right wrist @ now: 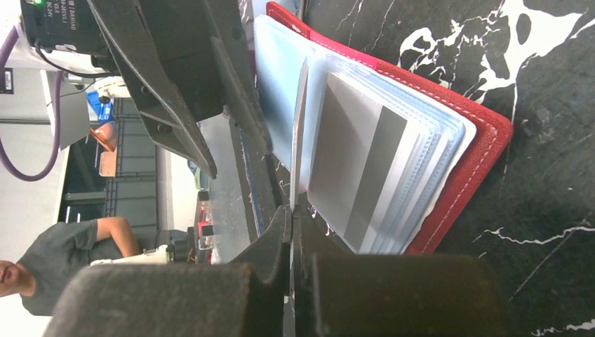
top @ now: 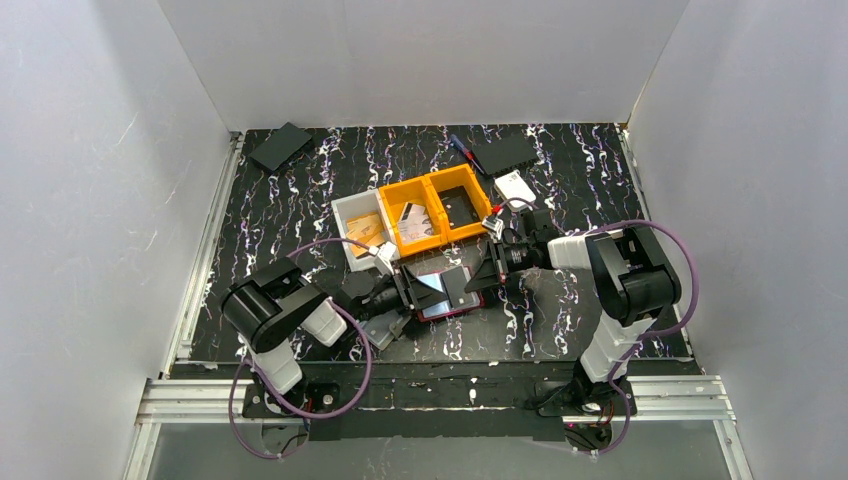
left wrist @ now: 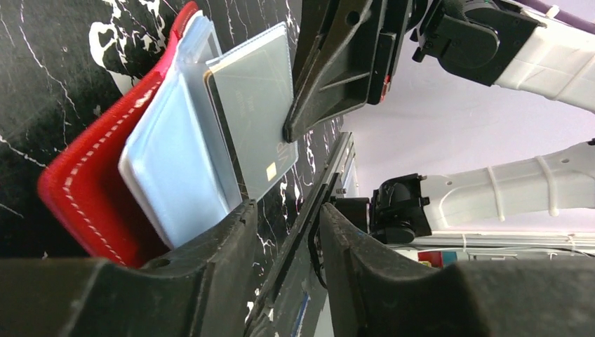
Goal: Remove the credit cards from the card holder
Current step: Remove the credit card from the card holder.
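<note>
Top view: one red card holder [top: 447,292] lies open on the table [top: 285,205], near its front edge.
Left wrist: left gripper [left wrist: 288,212] spread, holding nothing.
Right wrist: right gripper [right wrist: 291,214] pinches one credit card [right wrist: 299,133] by its free edge. The card is probably light, stiff and slick. A second card [right wrist: 358,168] sits sleeved.

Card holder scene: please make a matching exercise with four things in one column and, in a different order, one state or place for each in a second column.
1. red hinged card holder with silvery inside
2. black right gripper
3. black left gripper
4. orange plastic two-compartment bin

a. jaws apart, holding nothing
b. lying open between the two grippers
c. shut on the edge of a thin grey credit card
d. beyond the holder, towards the far side

Pairs: 1-b, 2-c, 3-a, 4-d
</note>
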Motion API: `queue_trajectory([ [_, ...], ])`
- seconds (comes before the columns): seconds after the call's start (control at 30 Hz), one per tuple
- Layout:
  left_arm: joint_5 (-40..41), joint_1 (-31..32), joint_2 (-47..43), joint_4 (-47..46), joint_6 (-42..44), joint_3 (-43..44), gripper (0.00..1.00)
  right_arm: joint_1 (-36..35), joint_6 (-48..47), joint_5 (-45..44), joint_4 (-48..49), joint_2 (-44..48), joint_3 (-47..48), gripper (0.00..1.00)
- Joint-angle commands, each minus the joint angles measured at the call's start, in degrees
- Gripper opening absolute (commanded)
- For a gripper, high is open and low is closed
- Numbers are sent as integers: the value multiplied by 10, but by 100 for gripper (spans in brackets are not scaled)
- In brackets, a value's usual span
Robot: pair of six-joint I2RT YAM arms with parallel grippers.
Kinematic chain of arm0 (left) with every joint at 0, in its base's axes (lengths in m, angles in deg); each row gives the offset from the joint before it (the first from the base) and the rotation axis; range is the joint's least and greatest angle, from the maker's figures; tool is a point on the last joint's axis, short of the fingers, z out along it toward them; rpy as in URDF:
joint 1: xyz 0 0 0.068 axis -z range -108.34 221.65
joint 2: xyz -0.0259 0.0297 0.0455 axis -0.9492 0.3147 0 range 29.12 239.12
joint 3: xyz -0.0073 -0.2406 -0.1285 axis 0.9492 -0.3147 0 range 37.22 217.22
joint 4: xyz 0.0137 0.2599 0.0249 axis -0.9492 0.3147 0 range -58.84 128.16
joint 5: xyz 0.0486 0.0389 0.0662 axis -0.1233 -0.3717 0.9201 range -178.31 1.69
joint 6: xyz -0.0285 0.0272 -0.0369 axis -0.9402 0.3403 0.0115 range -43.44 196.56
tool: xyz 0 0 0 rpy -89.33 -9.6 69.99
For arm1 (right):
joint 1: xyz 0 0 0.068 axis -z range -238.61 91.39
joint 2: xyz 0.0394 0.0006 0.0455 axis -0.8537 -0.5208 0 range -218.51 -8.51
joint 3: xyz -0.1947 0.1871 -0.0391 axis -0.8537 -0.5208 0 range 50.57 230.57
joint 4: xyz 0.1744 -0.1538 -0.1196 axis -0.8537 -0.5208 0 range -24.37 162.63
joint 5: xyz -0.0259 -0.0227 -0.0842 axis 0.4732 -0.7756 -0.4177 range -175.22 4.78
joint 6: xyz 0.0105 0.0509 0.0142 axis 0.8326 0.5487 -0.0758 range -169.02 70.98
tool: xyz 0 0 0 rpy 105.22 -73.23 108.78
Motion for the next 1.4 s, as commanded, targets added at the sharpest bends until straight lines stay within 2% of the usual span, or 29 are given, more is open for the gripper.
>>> queue_trajectory([
  [0.0,-9,-3,18,-9,4,25,40,1,19,41,36,0,4,1],
  [0.2,2,-3,60,-9,-3,56,51,1,32,68,52,6,1,1],
  [0.3,-1,-3,74,-9,-10,68,49,0,39,82,60,7,0,1],
  [0.47,-11,-2,76,-11,-16,93,32,-5,45,76,64,2,-1,1],
  [0.53,-9,-3,65,-13,-16,94,19,-6,45,55,62,-5,-2,1],
  [0.57,-8,-3,62,-13,-13,94,6,-6,44,52,59,-7,-2,1],
  [0.6,-8,-3,61,-14,-13,94,0,-6,41,50,56,-7,-1,1],
  [0.83,5,-4,45,-16,-2,64,0,-2,5,32,15,-4,12,1],
  [1.0,9,-8,17,-20,12,26,0,4,3,31,15,-7,11,1],
  [1.37,3,-16,0,-21,12,10,0,4,-5,30,11,-9,12,1],
])
